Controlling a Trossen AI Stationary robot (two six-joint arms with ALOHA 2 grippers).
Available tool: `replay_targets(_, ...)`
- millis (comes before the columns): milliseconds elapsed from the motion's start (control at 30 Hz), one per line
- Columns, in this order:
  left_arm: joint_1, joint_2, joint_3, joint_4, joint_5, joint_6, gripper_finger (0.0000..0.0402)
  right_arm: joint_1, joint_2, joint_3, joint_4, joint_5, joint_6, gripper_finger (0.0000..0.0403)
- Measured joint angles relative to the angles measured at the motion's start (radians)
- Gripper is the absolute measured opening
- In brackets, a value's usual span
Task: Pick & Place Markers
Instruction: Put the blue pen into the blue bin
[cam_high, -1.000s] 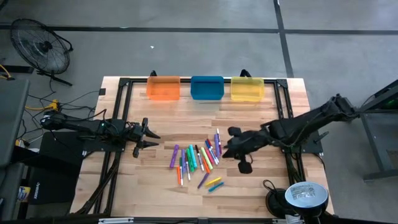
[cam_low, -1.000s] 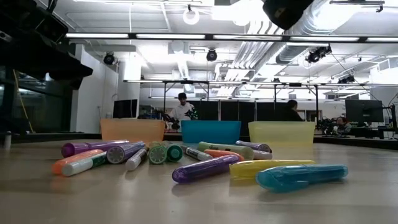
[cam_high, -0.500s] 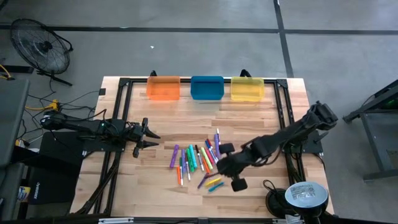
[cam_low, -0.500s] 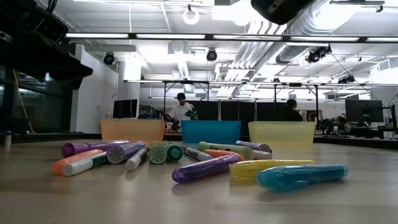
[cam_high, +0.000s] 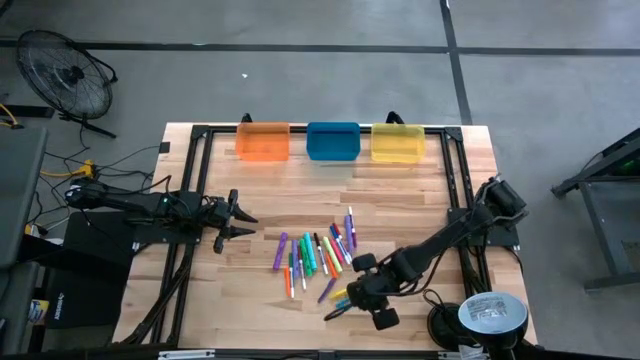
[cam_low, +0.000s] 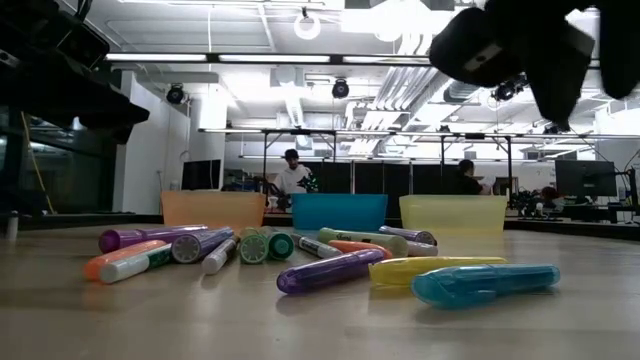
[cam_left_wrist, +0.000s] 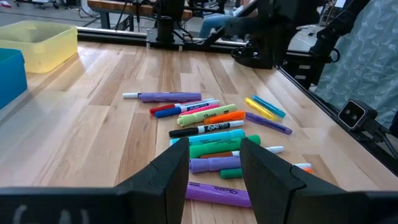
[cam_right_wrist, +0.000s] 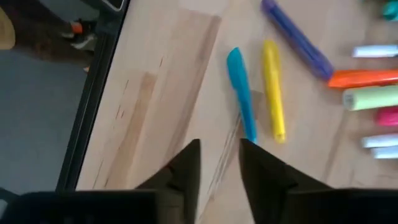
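- Near the front of the counter (cam_high: 250, 190), toward its middle: the markers (cam_high: 318, 258) lying flat in a loose scatter, many side by side and touching, none yet in a bin.
- Set a little apart from the main heap, at its front edge: a blue marker (cam_right_wrist: 240, 94) and a yellow marker (cam_right_wrist: 273, 89), close together and roughly parallel, with a purple marker (cam_right_wrist: 296, 38) just beyond.
- Poised above that front edge, nose down toward the blue and yellow pair: right gripper (cam_right_wrist: 219, 163), fingers parted a narrow gap, nothing between them.
- Parked low at the left side of the counter, well apart from the heap and facing it: left gripper (cam_left_wrist: 214, 163), fingers spread, holding nothing.
- At the far edge, in a row: orange bin (cam_high: 263, 141), blue bin (cam_high: 333, 141), yellow bin (cam_high: 397, 143), nothing visible inside them.
- Likely handling: light, rigid, smooth plastic barrels; round, so prone to roll or skid away when nudged on bare wood, and to twist in a grip taken near one end.
- Best hold, as a judgement: across the barrel at mid-length, fingers straddling one marker square to its long axis.
- Easiest first target: the blue one, on the pair's open side; little room beside the yellow, so risk of pinching both or flicking the neighbour aside.
- Not fragile; modest squeeze enough, caps looking seated.
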Motion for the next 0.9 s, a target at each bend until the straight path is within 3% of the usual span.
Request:
replay_targets(233,0.000,0.000,0.000,0.000,0.000,0.000,0.0140,0.004,0.053,0.000,0.037,-0.001,-0.111,0.0161)
replay_targets(900,0.000,0.000,0.000,0.000,0.000,0.000,0.0140,-0.043,0.138,0.005,0.097,0.010,-0.145,0.0162)
